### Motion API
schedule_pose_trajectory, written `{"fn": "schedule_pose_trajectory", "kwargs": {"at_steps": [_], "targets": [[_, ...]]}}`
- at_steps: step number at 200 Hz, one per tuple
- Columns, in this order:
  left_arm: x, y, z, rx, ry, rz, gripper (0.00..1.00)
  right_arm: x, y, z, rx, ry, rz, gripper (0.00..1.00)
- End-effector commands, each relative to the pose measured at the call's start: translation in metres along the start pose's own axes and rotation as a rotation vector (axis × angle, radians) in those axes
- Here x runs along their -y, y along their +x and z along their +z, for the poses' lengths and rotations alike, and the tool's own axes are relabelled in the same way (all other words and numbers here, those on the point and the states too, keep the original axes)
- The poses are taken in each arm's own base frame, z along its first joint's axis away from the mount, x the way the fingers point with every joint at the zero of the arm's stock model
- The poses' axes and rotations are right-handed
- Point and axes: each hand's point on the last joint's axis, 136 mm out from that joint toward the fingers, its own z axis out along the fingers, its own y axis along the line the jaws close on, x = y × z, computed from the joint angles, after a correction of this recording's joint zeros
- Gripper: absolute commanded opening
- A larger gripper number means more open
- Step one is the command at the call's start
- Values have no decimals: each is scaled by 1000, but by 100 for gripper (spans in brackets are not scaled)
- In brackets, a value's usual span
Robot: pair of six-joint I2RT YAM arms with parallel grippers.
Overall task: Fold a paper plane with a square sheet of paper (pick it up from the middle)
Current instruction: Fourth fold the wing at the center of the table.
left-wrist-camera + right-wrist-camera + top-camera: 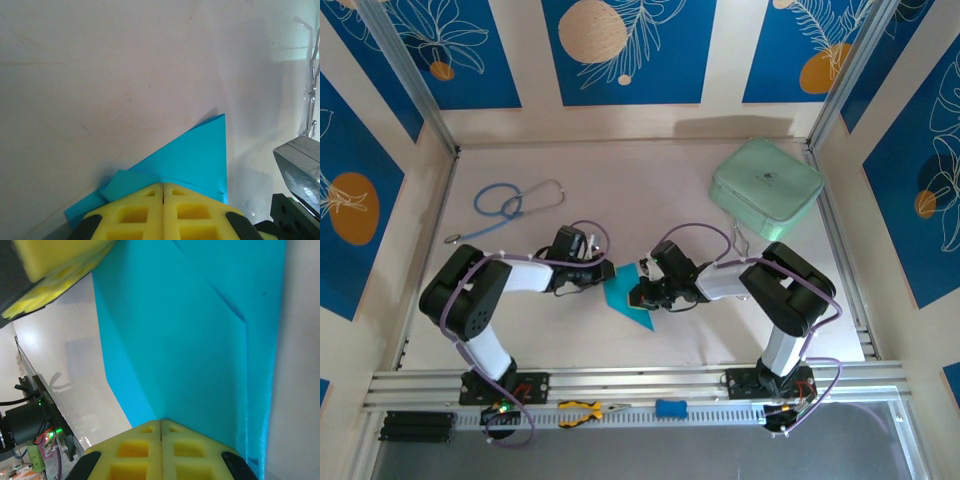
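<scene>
At the far left of the worktop (650, 170) lies a blue-tubed stethoscope (510, 203), well apart from everything else. Next comes the left arm (515, 275), reaching right toward the middle. Its jaws are pressed together. In the left wrist view the 2 yellow pads (132, 215) meet along a thin seam, and their tips sit at the near edge of the sheet of paper (195, 155). I cannot tell whether any paper is caught in that seam.

The bright cyan sheet of paper (625, 300) lies in the middle of the worktop, between the 2 arms. It is already folded into a pointed, roughly triangular shape. A smaller flap shows beside the left pads, and a crease runs across the sheet in the right wrist view.

The right arm (730, 280) reaches left to the same sheet. Its jaws are also pressed together, with the yellow pads (130, 452) shut tight and their tips touching the paper (190, 340).

At the far right a mint-green case (766, 186) sits near the back wall, away from the paper. On the near rail lie yellow-handled pliers (582, 411) and, to their right, a small blue block (670, 408).
</scene>
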Motion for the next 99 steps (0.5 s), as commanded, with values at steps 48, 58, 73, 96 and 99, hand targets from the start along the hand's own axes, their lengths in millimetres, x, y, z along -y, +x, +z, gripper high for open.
{"fn": "schedule_pose_trajectory", "kwargs": {"at_steps": [48,58,73,96,99], "targets": [[-39,-36,-12,92,-73,-45,8,59,42,2,-107,169,130,4],[-41,-37,-13,91,-80,-57,8,58,42,2,-109,164,129,4],[-40,-39,-16,94,-94,-65,8,58,42,2,-110,161,129,4],[-26,-45,-26,117,-71,-57,8,57,41,1,-102,160,128,4],[-24,-46,-28,119,-68,-55,8,57,41,1,-102,159,127,4]]}}
